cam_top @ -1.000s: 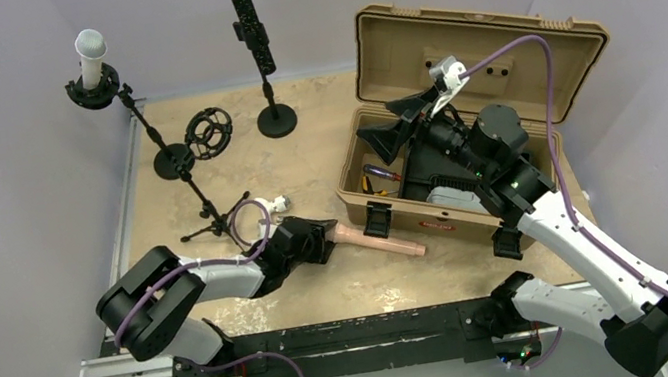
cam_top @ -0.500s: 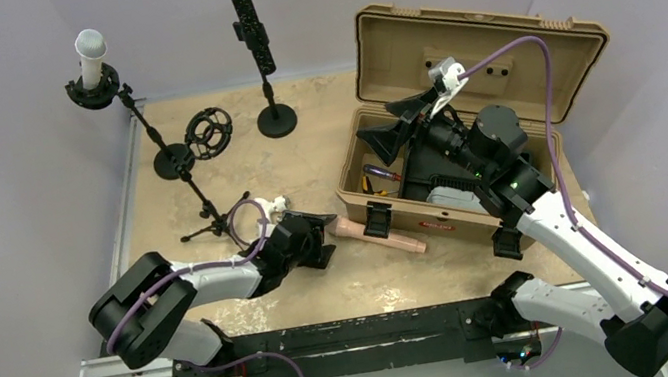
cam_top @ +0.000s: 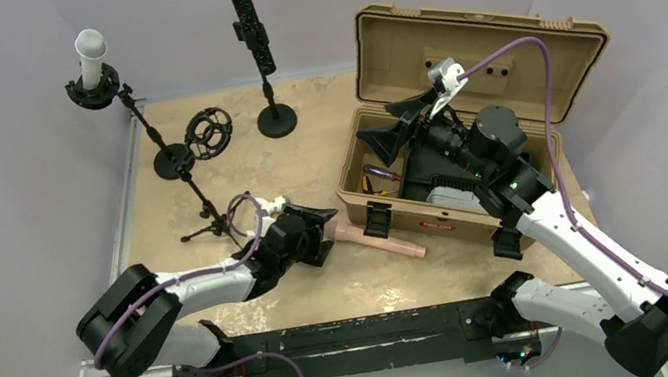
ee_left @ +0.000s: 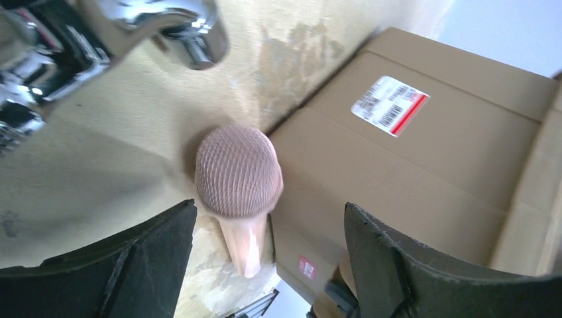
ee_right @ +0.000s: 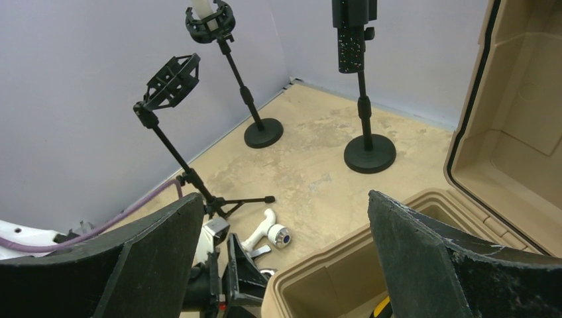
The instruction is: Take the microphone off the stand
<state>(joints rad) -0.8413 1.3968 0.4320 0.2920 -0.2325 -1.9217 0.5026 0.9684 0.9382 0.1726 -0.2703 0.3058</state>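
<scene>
A white microphone (cam_top: 91,57) sits in a shock mount on the stand at the far left, also in the right wrist view (ee_right: 209,14). A black microphone (cam_top: 246,18) stands clipped on a round-base stand (ee_right: 351,30). A pink microphone (cam_top: 381,241) lies on the table against the case. My left gripper (cam_top: 314,231) is open, its jaws either side of the pink mesh head (ee_left: 238,172), just short of it (ee_left: 268,212). My right gripper (cam_top: 404,123) is open and empty, held above the open case (ee_right: 285,199).
An open tan case (cam_top: 485,35) fills the right side, with tools inside. An empty shock mount (cam_top: 209,132) on a tripod stand is at the left (ee_right: 172,81). A white and chrome tap piece (ee_right: 272,233) lies by the left gripper.
My left arm's elbow has swung to the left and the gripper has opened wider by the pink microphone's head. The pink microphone and the right arm have not moved.
</scene>
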